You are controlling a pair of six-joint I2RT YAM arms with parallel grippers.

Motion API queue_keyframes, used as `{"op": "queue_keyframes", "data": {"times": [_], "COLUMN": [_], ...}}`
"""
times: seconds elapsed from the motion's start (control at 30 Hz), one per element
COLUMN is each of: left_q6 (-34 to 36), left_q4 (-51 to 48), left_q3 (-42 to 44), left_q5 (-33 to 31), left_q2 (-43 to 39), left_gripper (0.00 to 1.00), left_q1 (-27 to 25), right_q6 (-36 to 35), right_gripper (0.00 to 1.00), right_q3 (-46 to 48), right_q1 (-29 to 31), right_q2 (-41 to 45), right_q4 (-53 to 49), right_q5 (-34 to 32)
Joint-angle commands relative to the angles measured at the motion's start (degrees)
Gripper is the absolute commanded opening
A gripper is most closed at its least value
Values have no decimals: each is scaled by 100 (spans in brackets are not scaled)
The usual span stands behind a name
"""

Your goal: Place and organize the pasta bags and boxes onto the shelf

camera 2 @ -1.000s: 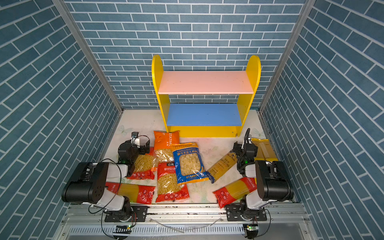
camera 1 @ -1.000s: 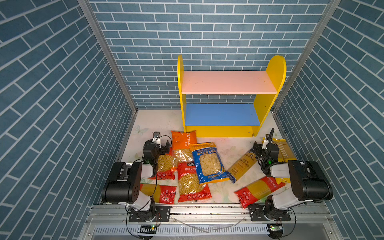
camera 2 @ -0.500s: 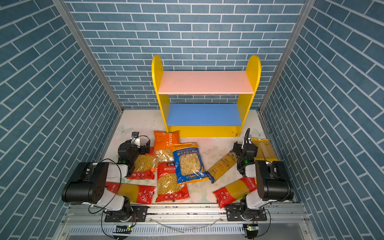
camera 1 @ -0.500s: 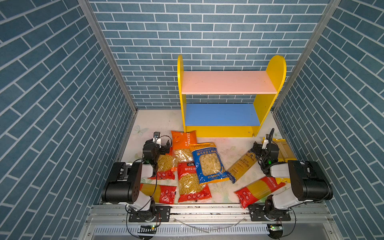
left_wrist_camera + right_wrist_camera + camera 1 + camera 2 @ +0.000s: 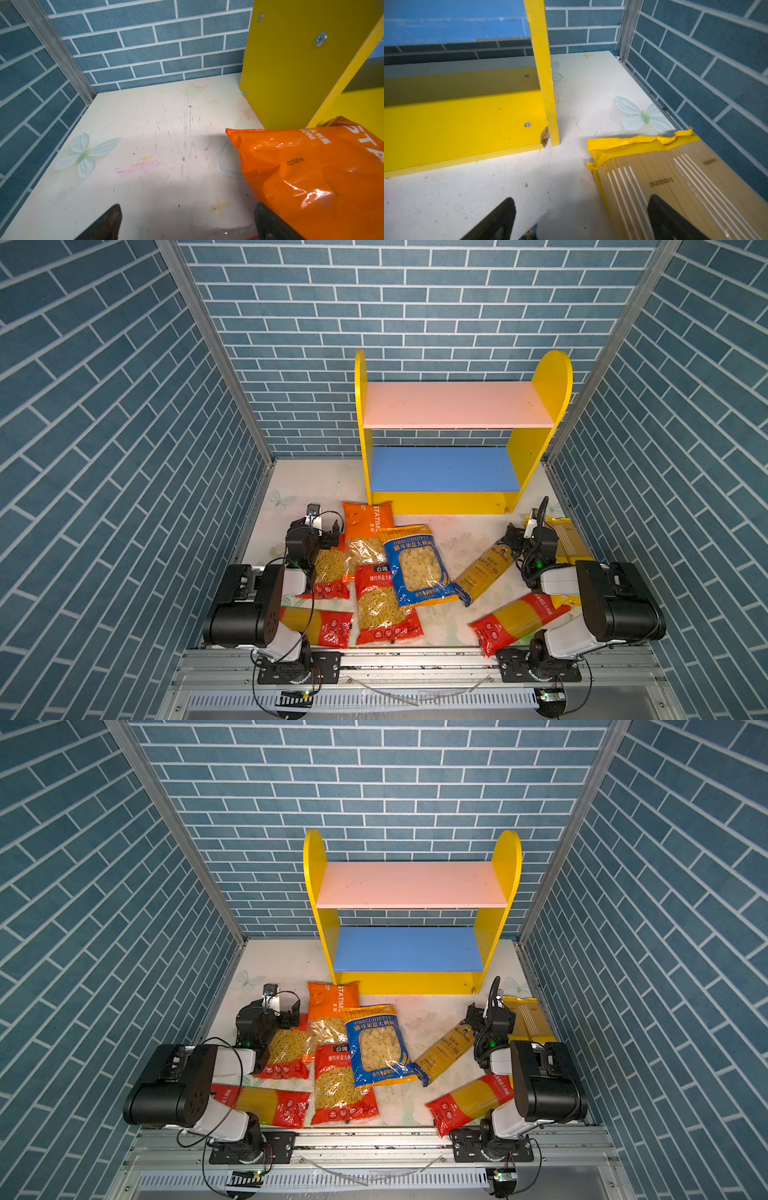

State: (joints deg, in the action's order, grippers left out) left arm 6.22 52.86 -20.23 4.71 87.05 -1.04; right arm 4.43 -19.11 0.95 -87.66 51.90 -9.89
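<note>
Both top views show nothing shelved so far: the shelf (image 5: pixel 453 404) stands bare at the back, and all the pasta packs (image 5: pixel 415 564) I can see lie scattered on the table (image 5: pixel 316 485) in front of it. My left gripper (image 5: pixel 188 212) is spread wide, holding nothing, one finger at the edge of the orange bag (image 5: pixel 311 176). My right gripper (image 5: pixel 582 202) is likewise released, one finger over the yellow spaghetti packs (image 5: pixel 675 182) by the wall. I judge the whole job lies ahead.
</note>
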Motion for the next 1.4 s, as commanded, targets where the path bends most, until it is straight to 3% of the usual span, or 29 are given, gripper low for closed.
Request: {"op": "queue_keyframes", "data": {"times": [0.0, 0.13, 0.27, 0.4, 0.47, 0.57, 0.77, 0.83, 0.93, 1.0, 1.13, 1.17, 1.23, 1.37], "left_q6": [-18, -15, -198, -226, -197, -16, -201, -624, -1542, -2021, -3485, -3455, -3433, -3252], "left_q4": [-73, -65, -266, -181, -133, -918, -2216, -3120, -4508, -5231, -5874, -5718, -5778, -6880], "left_q3": [-62, -66, -171, -108, 50, -49, -321, -597, -1039, -1292, -1326, -1233, -1266, -1955], "left_q5": [-77, -80, -563, -670, -794, -1169, -2655, -2933, -3069, -2903, -2802, -2495, -2016, -1667], "left_q2": [66, 67, 74, -17, -347, -1067, -2281, -2707, -3185, -3426, -3961, -4107, -4203, -3661], "left_gripper": [100, 100, 100, 100, 100, 100, 100, 100, 100, 100, 100, 100, 98, 90], "left_q1": [-1, 3, 7, 8, -55, -305, -1175, -1284, -1285, -1276, -1214, -1121, -934, -933], "right_q6": [-245, -205, -153, -144, -176, -151, 503, 1019, 2170, 2409, 3130, 3249, 3336, 3254], "right_gripper": [99, 99, 99, 99, 99, 99, 99, 99, 99, 99, 92, 89, 88, 89], "right_q3": [-154, -187, -231, -249, -424, -808, -1438, -1800, -1941, -1869, -2217, -2326, -2480, -3012], "right_q1": [-25, -51, -104, -38, 54, 288, 933, 960, 906, 778, 758, 773, 908, 1390], "right_q2": [-68, -68, -63, 221, 620, 1191, 2057, 2399, 2859, 3003, 2732, 2622, 2527, 2383], "right_q4": [166, 107, -10, -229, -923, -2045, -4035, -4964, -5419, -5230, -5702, -5851, -6134, -7403], "right_q5": [-57, -12, 75, -351, -577, -975, -1865, -1502, -153, 1028, 1804, 1961, 2006, 923]}}
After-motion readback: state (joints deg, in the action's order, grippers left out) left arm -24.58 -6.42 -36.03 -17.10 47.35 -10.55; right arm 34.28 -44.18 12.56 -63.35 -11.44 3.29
